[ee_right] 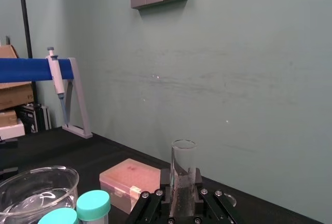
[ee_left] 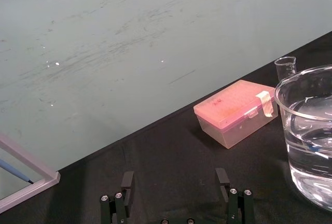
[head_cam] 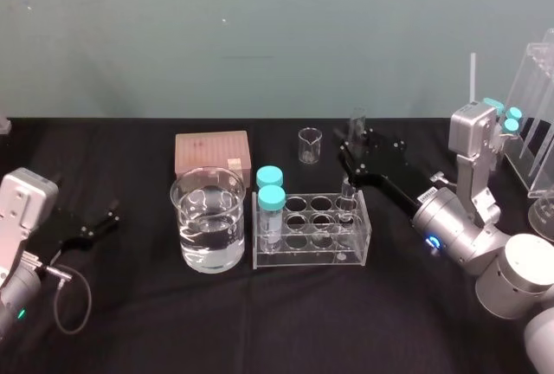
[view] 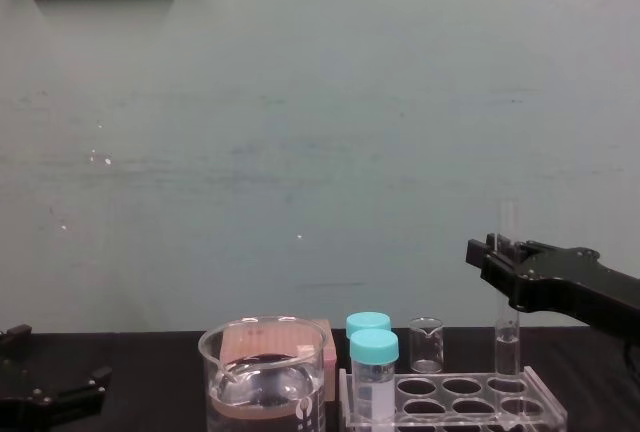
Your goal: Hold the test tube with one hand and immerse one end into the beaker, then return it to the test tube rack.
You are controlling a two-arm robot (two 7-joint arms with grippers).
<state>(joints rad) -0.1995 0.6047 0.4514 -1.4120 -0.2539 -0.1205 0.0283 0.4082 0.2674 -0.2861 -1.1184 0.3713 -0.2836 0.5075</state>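
The test tube [head_cam: 347, 194] stands upright with its lower end in a right-hand hole of the clear test tube rack [head_cam: 303, 258]. My right gripper [head_cam: 351, 142] is shut on the tube's upper part. In the right wrist view the test tube [ee_right: 182, 163] sits between the black fingers of the right gripper [ee_right: 181, 183]. The chest view shows the test tube [view: 507, 297], the right gripper [view: 492, 252] and the rack [view: 545, 392]. Left of the rack stands the beaker [head_cam: 208, 218], holding water. My left gripper [head_cam: 108, 216] rests open at the far left, with nothing in it.
Two teal-capped vials [head_cam: 271, 190] fill the rack's left holes. A pink tip box [head_cam: 212, 153] and a tiny beaker [head_cam: 310, 145] sit behind. A clear stand [head_cam: 537, 132] with more teal caps is at the far right.
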